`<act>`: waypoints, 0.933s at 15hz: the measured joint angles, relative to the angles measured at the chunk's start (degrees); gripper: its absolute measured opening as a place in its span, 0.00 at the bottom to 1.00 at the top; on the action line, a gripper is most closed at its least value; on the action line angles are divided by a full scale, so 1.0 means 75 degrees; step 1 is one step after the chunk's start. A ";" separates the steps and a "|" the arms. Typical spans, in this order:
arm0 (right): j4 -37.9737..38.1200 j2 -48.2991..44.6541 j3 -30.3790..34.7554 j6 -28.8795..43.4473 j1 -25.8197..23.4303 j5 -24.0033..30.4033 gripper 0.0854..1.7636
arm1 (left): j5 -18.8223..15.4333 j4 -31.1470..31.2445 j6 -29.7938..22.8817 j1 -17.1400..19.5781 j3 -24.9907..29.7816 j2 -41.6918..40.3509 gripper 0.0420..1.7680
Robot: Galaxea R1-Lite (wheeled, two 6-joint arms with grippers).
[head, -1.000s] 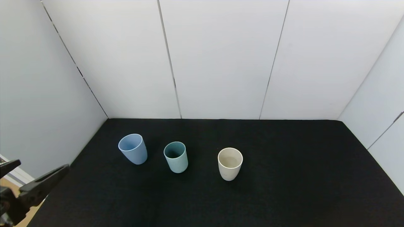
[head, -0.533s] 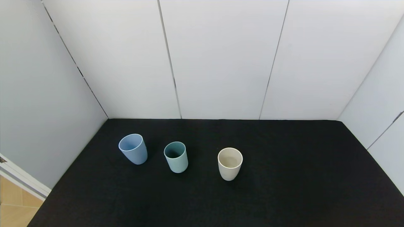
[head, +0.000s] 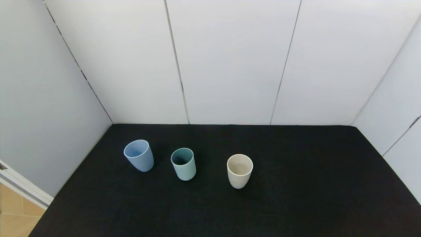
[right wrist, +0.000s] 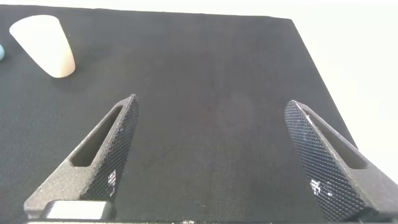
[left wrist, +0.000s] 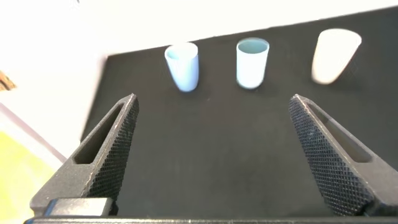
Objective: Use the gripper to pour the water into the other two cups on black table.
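Observation:
Three upright tumblers stand in a row on the black table [head: 296, 197]: a light blue cup [head: 139, 155] at the left, the teal-green cup [head: 183, 163] in the middle, the cream-beige cup [head: 239, 171] to its right. Neither arm shows in the head view. My left gripper [left wrist: 212, 102] is open and empty, well back from the cups, facing the light blue cup [left wrist: 182, 66], teal-green cup [left wrist: 252, 63] and cream-beige cup [left wrist: 334, 55]. My right gripper [right wrist: 211, 106] is open and empty over bare table, with the cream-beige cup [right wrist: 43, 45] far off to one side.
White panel walls [head: 230, 65] close the table at the back and both sides. The table's left front corner meets a wooden floor [head: 13, 217]. Open black surface lies in front of the cups and to their right.
My left gripper, seen at the head view's lower left a second ago, has withdrawn out of that view. The cups have not moved.

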 joint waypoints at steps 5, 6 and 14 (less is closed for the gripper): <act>-0.0003 0.0000 0.0000 0.0000 -0.0003 0.0000 0.97 | 0.0359 -0.0614 0.0353 0.0003 0.1027 -0.0193 0.97; 0.0000 0.0000 0.0000 0.0000 -0.0003 0.0000 0.97 | 0.0530 -0.0574 0.0403 0.0003 0.1196 -0.0200 0.97; -0.0031 0.0000 0.0000 0.0000 -0.0003 0.0015 0.97 | 0.0886 -0.0574 -0.0855 0.0003 0.1364 -0.0200 0.97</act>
